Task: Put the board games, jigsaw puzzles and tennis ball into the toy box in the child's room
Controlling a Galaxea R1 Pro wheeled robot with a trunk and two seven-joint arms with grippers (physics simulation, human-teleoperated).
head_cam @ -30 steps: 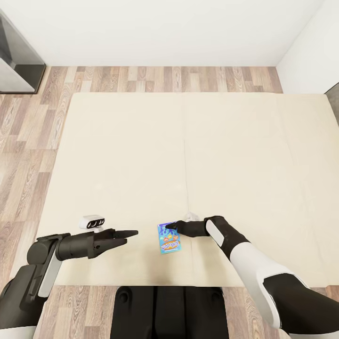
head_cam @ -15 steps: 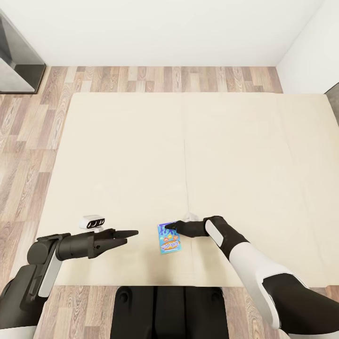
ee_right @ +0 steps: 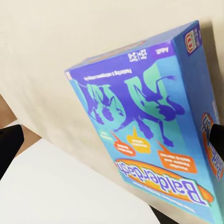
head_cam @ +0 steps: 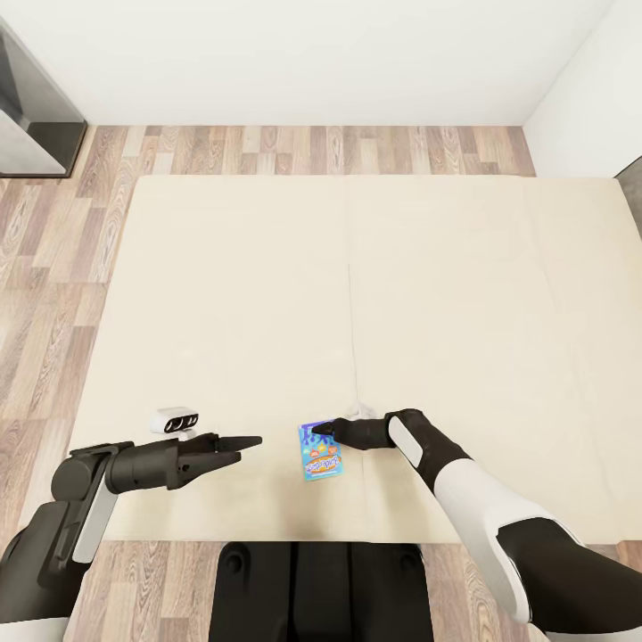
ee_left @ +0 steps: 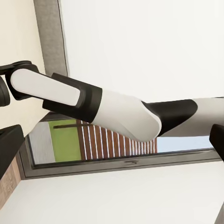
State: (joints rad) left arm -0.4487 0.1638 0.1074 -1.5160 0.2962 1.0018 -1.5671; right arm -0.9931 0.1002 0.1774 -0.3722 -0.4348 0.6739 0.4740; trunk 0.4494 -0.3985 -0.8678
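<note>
Right gripper [head_cam: 319,434] is down on the bed [head_cam: 223,267], its tips at the far end of the small blue game [head_cam: 321,453], which lies flat near the bed's near edge, just left of the seam. That low, reaching pose makes sense: the box is thin and flat on a soft mattress, so the fingers have to come in along its end to get any purchase. From the right wrist view the game [ee_right: 154,126] looms close and skewed, with dark finger edges [ee_right: 9,144] at either side of the frame, so the jaws look spread wide around it rather than clamped; whether they touch the cardboard I cannot tell. The left gripper [head_cam: 245,443] hangs apart to the left over the mattress, fingers spread wide open, holding nothing, parked out of the way, I'd judge, so the right arm has room. A small white device [head_cam: 175,419] with dark lenses sits on the left arm by the bed surface. No toy box here, no table with it; only wood floor [head_cam: 53,267] around the mattress and a dark cabinet [head_cam: 27,116] at the far left, so there's no container to report on, and this game has yet to be carried over. Left wrist view looks past the right arm [ee_left: 102,105] toward a window.
</note>
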